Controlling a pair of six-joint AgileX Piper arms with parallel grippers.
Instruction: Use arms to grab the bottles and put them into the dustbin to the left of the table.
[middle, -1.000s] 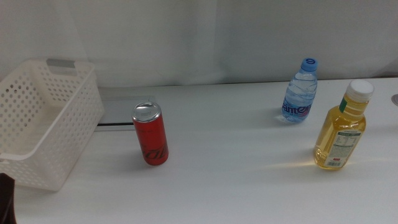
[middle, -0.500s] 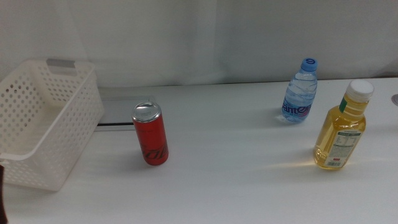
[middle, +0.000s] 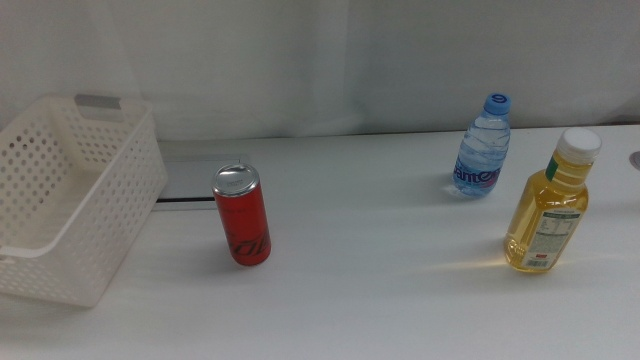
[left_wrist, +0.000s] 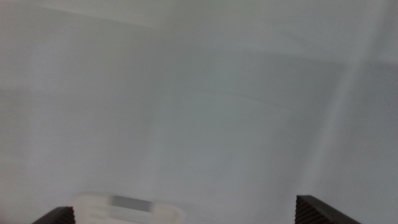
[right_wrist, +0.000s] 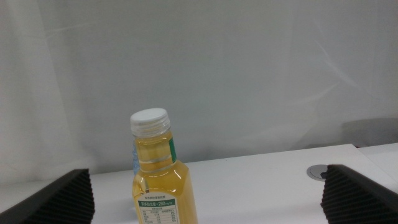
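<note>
Standing upright, the yellow-liquid bottle (right_wrist: 159, 174) shows between the right claw's (right_wrist: 211, 205) wide-open jaws.

From my right wrist camera I read "280" on the green-edged label of the yellow-liquid bottle (right_wrist: 159, 180); the characters after it are too small for me. In the middle view the water bottle (middle: 483, 147) has dark blue lettering on its label, partly turned away, and the red can (middle: 241, 215) carries dark script; I cannot make out either wording
</note>
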